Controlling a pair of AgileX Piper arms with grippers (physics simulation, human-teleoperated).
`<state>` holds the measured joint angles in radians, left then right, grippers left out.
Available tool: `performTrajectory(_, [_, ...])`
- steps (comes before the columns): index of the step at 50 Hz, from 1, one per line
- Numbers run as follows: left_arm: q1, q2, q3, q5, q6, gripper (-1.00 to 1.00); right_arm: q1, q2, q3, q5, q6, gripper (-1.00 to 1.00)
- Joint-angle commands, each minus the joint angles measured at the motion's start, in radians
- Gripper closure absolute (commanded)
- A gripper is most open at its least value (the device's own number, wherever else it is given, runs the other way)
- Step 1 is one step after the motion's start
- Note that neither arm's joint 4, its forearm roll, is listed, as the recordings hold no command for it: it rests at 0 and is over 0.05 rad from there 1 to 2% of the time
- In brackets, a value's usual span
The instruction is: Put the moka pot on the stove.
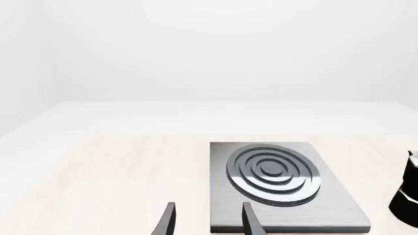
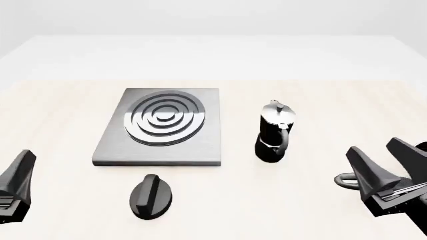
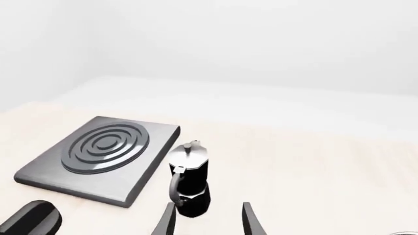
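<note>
The moka pot (image 2: 273,133) stands upright on the table, black with a silver lid, its handle turned toward the arms. It is to the right of the stove (image 2: 207,135), a flat grey plate with a ring burner, a small gap between them. My right gripper (image 2: 383,161) is open, low at the near right, short of the pot. The right wrist view shows the pot (image 3: 189,179) just beyond the spread fingers (image 3: 251,221), and the stove (image 3: 39,174) beside it. My left gripper (image 1: 209,221) is open near the stove's (image 1: 326,196) front edge; the pot (image 1: 408,192) shows at that view's edge.
A black oval knob (image 2: 151,197) lies on the table in front of the stove, also in the right wrist view (image 3: 31,219). A grey loop of a handle (image 2: 342,180) pokes out behind my right gripper. The light wooden tabletop (image 2: 53,115) extends to the far edge.
</note>
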<state>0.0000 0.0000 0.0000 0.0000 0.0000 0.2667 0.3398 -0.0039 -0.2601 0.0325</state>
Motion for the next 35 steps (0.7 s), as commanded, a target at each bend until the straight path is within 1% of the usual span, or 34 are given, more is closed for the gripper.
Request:
performTrajectory(1, [0.0, 0.0, 0.0, 0.0, 0.0, -1.0, 0.033, 0.1, 0.004, -0.084, 0.012, -1.0])
performTrajectory(11, [0.0, 0.0, 0.0, 0.0, 0.0, -1.0, 0.052, 0.208, 0.004, -0.178, 0.02, -1.0])
performTrajectory(21, [0.0, 0.0, 0.0, 0.0, 0.0, -1.0, 0.069, 0.372, 0.004, -0.324, 0.024, -1.0])
performTrajectory(24, [0.0, 0.0, 0.0, 0.0, 0.0, -1.0, 0.063, 0.443, 0.003, -0.376, 0.046, -1.0])
performTrajectory(26, [0.0, 0.0, 0.0, 0.0, 0.0, -1.0, 0.063, 0.488, 0.003, -0.414, 0.039, -1.0])
performTrajectory(30, [0.0, 0.0, 0.0, 0.0, 0.0, -1.0, 0.06, 0.515, 0.003, -0.438, 0.043, -1.0])
performTrajectory(35, [0.0, 0.0, 0.0, 0.0, 0.0, -1.0, 0.061, 0.574, 0.003, -0.493, 0.048, -1.0])
